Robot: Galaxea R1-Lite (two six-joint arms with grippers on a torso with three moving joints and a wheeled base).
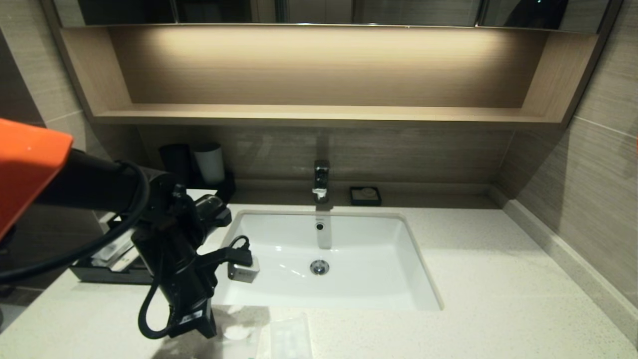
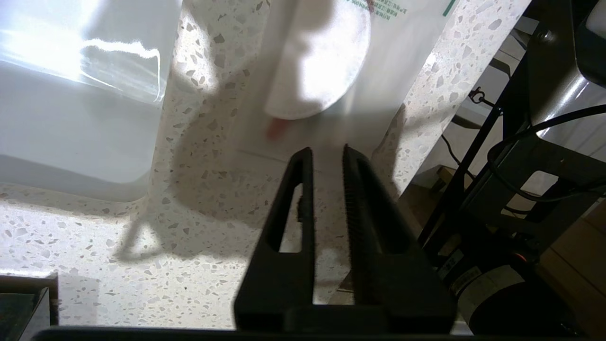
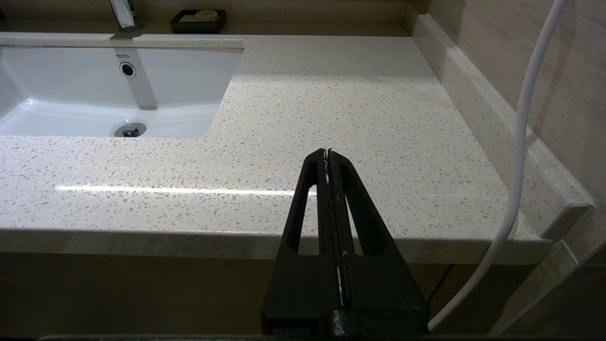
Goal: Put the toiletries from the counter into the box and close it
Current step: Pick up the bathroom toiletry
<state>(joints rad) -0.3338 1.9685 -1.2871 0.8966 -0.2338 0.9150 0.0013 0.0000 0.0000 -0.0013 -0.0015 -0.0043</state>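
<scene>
A narrow gap is kept between the left gripper's (image 2: 326, 151) fingers just short of the disc packet (image 2: 322, 61); only the right wrist view shows the right gripper (image 3: 327, 152) clenched before the counter (image 3: 331, 94).

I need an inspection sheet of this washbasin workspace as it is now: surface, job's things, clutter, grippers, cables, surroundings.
Surface: speckled counter with a white sink set in.
Job's things: disc packet and a rectangular packet lie at the counter's front edge; black box at the left, its drawer pulled out with items inside.
Clutter: black dish with a pale round piece beside the tap; two cups at the back left.
Grippers: left gripper narrowly open just above the disc packet; right gripper shut, off the counter's front edge.
Cables: black cable loops along the left arm; white cable beside the right.
Surroundings: wooden shelf, nothing seen on it.
</scene>
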